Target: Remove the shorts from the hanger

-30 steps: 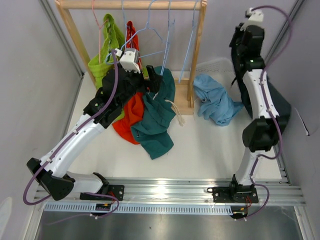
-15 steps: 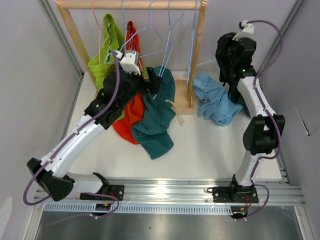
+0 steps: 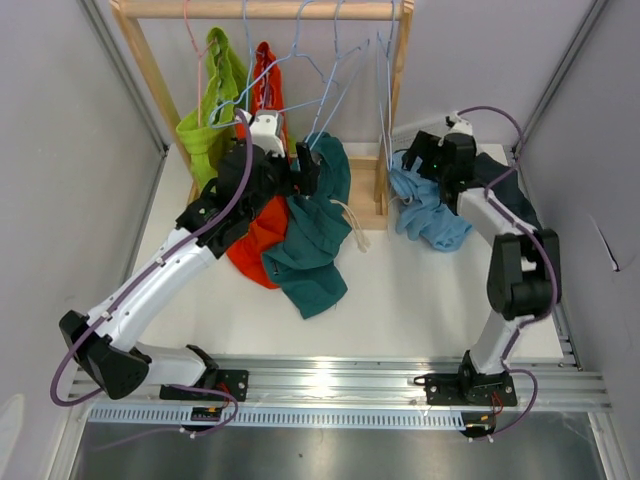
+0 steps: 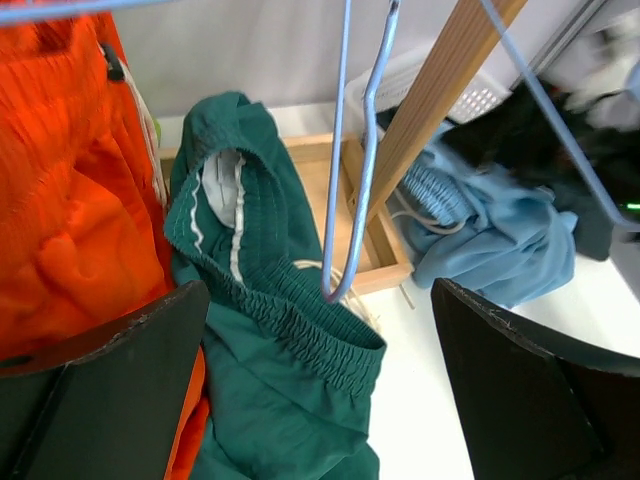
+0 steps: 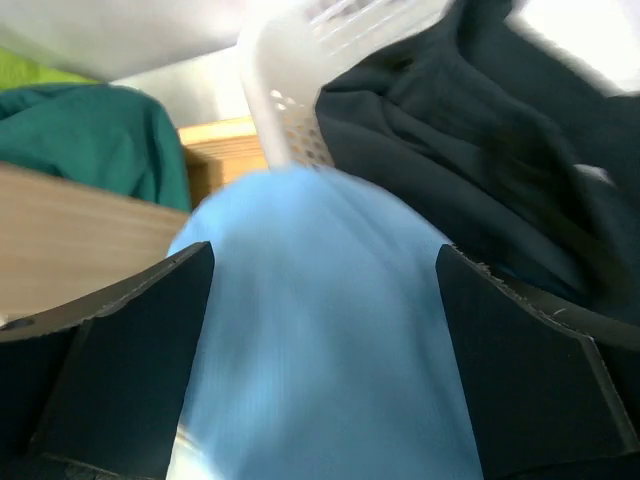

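Teal green shorts (image 4: pixel 270 400) lying crumpled just below left gripper (image 4: pixel 315 300). Orange-red shorts (image 4: pixel 70 230) hanging at its left. Lime green shorts (image 3: pixel 212 110) hanging on wooden rack (image 3: pixel 395 110), further left. Light blue shorts (image 5: pixel 320 380) lying heaped under right gripper (image 5: pixel 325 260). Dark navy shorts (image 5: pixel 480 130) lying at its right, near white basket (image 5: pixel 290 80). Both grippers standing released, fingers wide apart, grasping nothing. Blue wire hanger (image 4: pixel 345 200) hanging just ahead of left gripper.

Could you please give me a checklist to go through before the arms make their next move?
1. Left tool open: ok.
2. Right tool open above the light blue shorts: ok.
3. Lime green shorts off the rack: not ok, hanging.
4. Orange-red shorts off the rack: not ok, hanging.
5. Teal shorts clear of the blue hanger: cannot tell.
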Robot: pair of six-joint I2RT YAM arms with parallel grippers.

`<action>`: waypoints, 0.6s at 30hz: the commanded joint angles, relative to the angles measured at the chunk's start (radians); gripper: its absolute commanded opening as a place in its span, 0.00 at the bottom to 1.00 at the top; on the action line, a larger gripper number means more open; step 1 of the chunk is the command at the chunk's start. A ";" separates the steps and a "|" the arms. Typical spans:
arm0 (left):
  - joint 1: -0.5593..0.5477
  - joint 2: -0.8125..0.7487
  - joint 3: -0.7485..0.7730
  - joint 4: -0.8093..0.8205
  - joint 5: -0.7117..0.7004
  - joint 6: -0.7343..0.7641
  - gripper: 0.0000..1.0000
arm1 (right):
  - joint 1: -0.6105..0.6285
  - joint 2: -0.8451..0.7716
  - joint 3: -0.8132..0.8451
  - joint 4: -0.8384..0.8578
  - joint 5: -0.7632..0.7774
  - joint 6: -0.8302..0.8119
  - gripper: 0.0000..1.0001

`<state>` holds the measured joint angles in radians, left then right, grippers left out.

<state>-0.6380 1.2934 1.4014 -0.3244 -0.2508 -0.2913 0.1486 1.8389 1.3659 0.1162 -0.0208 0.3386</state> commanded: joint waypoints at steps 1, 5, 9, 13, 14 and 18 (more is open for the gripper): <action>0.003 0.020 -0.048 -0.016 -0.021 -0.035 0.99 | 0.003 -0.274 -0.042 0.053 0.157 -0.033 0.99; 0.003 -0.008 -0.119 0.001 -0.045 -0.055 0.99 | 0.020 -0.542 -0.105 -0.050 0.277 -0.088 0.99; 0.003 -0.043 -0.147 -0.004 -0.061 -0.052 0.99 | 0.110 -0.717 -0.136 -0.191 0.295 -0.118 0.99; 0.004 -0.052 -0.128 -0.027 -0.062 -0.049 0.99 | 0.351 -0.822 -0.182 -0.260 0.425 -0.118 0.99; 0.004 -0.052 -0.113 -0.034 -0.067 -0.049 0.99 | 0.479 -0.840 -0.201 -0.257 0.464 -0.116 0.99; 0.003 -0.069 -0.090 -0.073 -0.061 -0.052 0.99 | 0.744 -0.882 -0.338 -0.141 0.610 -0.115 0.99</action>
<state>-0.6380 1.2747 1.2591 -0.3805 -0.3038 -0.3325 0.7639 0.9382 1.1114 -0.0326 0.4351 0.2340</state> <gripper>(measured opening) 0.994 0.993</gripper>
